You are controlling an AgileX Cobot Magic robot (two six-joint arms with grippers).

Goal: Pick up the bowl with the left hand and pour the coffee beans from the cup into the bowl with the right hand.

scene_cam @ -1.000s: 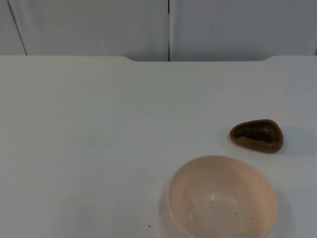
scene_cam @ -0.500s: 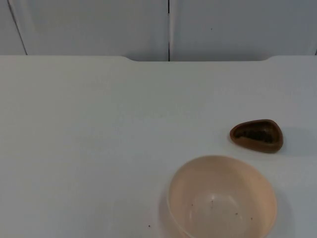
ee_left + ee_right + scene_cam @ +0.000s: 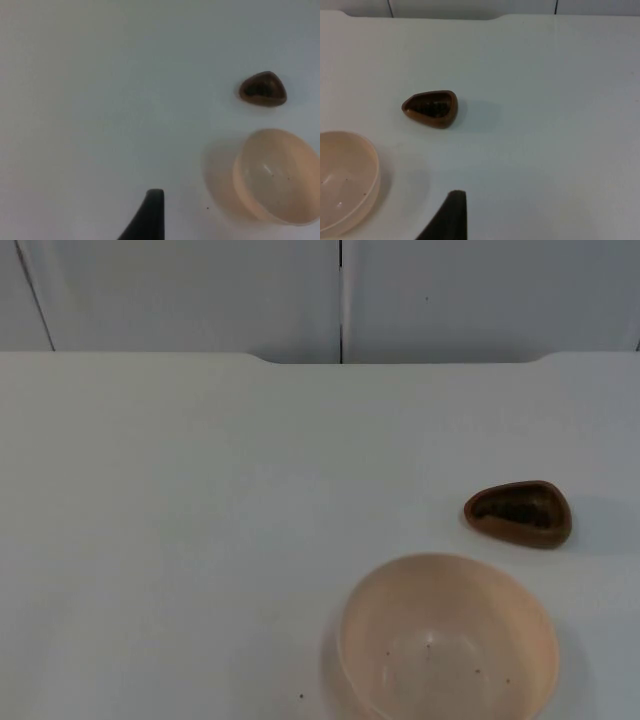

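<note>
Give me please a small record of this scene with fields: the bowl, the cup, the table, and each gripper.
bowl: pale peach bowl, upright on the table, near edge, nearly empty with a few dark specks inside
cup: small brown cup, teardrop-shaped, dark coffee beans inside, standing beyond the bowl and apart from it
table: white table top, ends at a grey partition wall
left gripper: one black fingertip above the table, short of the bowl, holding nothing
right gripper: one black fingertip above the table, short of the cup, holding nothing
task state: nothing grasped yet
</note>
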